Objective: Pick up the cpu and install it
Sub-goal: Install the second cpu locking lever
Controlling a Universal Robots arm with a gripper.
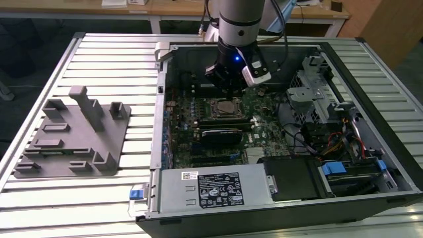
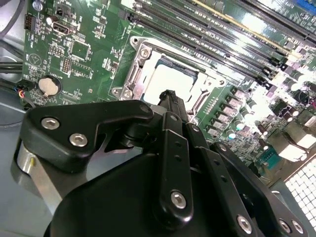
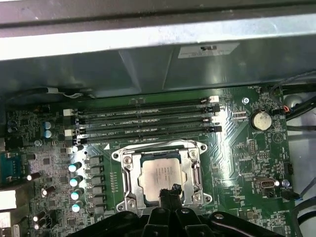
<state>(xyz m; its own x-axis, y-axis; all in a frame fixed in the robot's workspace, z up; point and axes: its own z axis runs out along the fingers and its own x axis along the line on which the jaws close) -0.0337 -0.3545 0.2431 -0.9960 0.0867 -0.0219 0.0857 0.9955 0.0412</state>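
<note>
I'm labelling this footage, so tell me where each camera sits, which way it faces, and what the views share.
Exterior view: off the arm, above, looking down at the open computer case and grey fixture tray; arm and gripper show.
First wrist view: on the arm, facing the motherboard; gripper over the cpu.
Second wrist view: on the arm, behind the gripper.
Shared: cpu seated in its socket.

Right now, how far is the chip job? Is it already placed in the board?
Done: the cpu lies flat inside its socket frame on the motherboard. In hand: nothing visible; the gripper hangs just above the chip's edge. Left: I cannot tell whether the socket is latched.
</note>
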